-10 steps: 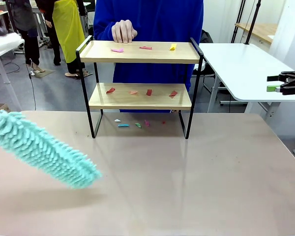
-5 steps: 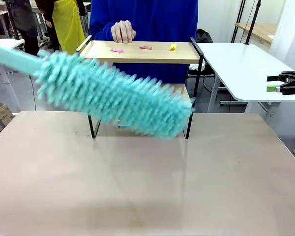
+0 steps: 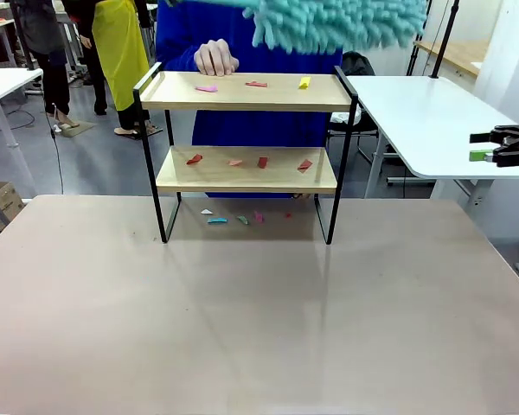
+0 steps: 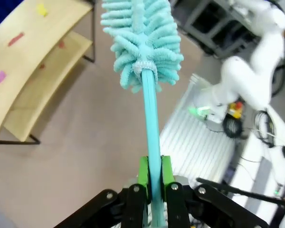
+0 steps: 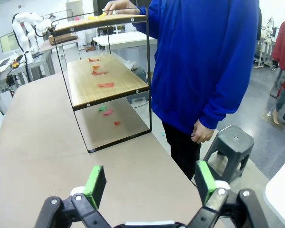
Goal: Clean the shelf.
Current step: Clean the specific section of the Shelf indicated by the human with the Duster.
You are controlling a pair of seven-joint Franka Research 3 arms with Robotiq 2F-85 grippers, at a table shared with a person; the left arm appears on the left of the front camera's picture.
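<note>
**A:** Where did the shelf [image 3: 242,102] stand?

**B:** It stood upright on its four legs at the far side of the beige table [image 3: 259,328], at 12 o'clock from the robot. A person's hand [image 3: 216,56] rested at the back edge of the top board, at about 11 o'clock of that board.

**A:** Was something lying on the boards?

**B:** Yes, small coloured scraps. The top board had a pink scrap [image 3: 207,87], a red scrap [image 3: 256,84] and a yellow scrap [image 3: 304,83] in one row. The lower board carried four reddish scraps [image 3: 262,162]. Some tiny scraps [image 3: 217,220] lay on the table between the legs.

**A:** And the left gripper [image 4: 154,178]?

**B:** It was clenched on the thin handle [image 4: 152,133] of a teal duster [image 4: 143,42]. The green pads pressed the handle from both sides. In the front view the fluffy head was high in the air, above the top board toward 1 o'clock, and apart from the board.

**A:** What about the right gripper [image 5: 149,178]?

**B:** Its jaws stood wide apart with nothing between them. In the front view it was at 3 o'clock, well apart from the shelf, beside the white side table [image 3: 424,112].
</note>
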